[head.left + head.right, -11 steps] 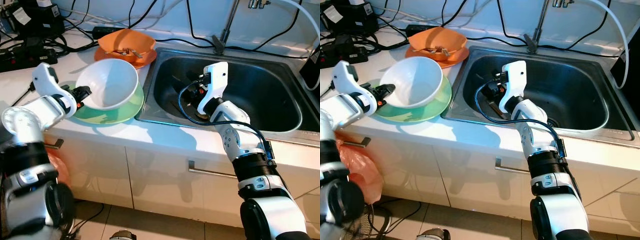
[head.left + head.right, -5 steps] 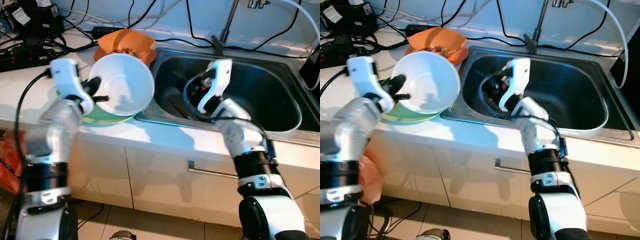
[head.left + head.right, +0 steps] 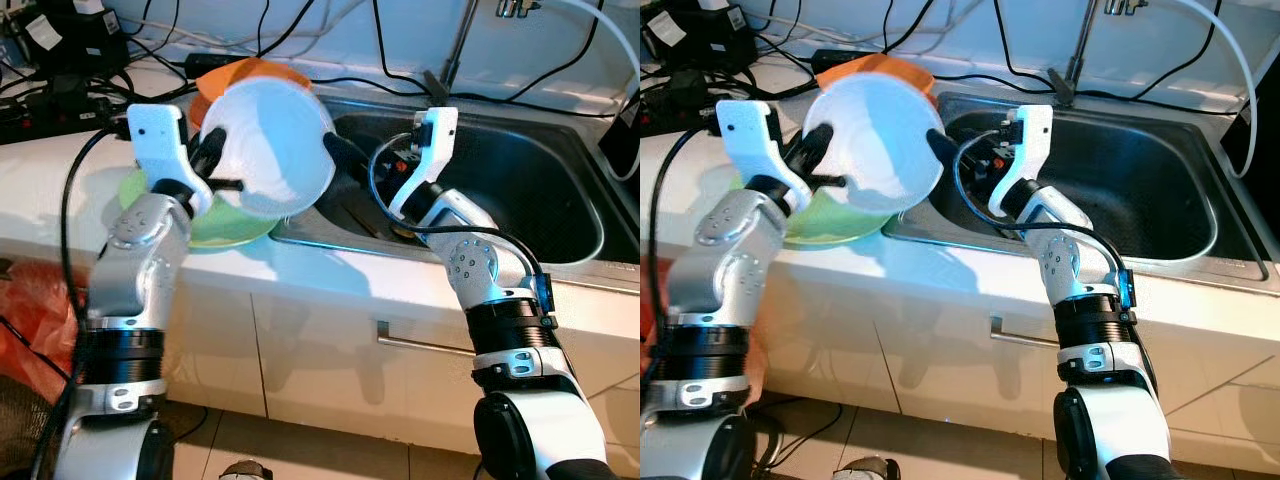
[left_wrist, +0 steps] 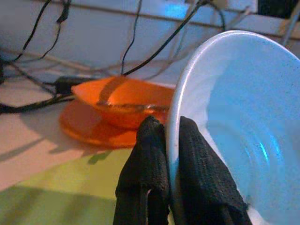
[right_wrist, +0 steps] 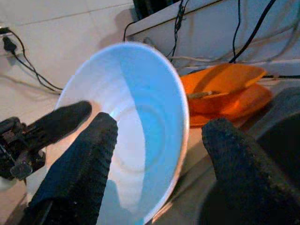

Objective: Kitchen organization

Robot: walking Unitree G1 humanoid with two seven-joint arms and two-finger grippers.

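- Between our left gripper's (image 4: 166, 176) two black fingers sits the rim of the white bowl (image 3: 272, 145); the pair is pinched narrow on it, one finger inside the wall and one outside.
- We hold the bowl lifted off the green plate (image 3: 225, 225) and tipped on edge, its hollow facing us.
- Our right gripper (image 5: 157, 154) waits just beyond the bowl's far rim, fingers spread wide, one on each side of the rim and not yet touching it.
- This looks like a hand-over, or a carry into the sink. To do it well, we should keep the left pinch firm until the right fingers have closed on the rim, then let go.
- A rim pinch on a tilted bowl can swing, so slow, level travel would be our choice.
- The bowl is smooth, glossy and round, with faint rings inside; it looks like glazed ceramic, hard and slippery against the woven finger pads (image 4: 201, 173).
- Behind the left fingers an orange bowl (image 4: 119, 105) rests on an orange plate (image 4: 101, 133), both shiny, with what may be cutlery lying inside.
- The sink is brushed steel, deep and rounded; the counter (image 3: 50, 190) is pale, and dark cables (image 3: 90, 85) trail along its back.
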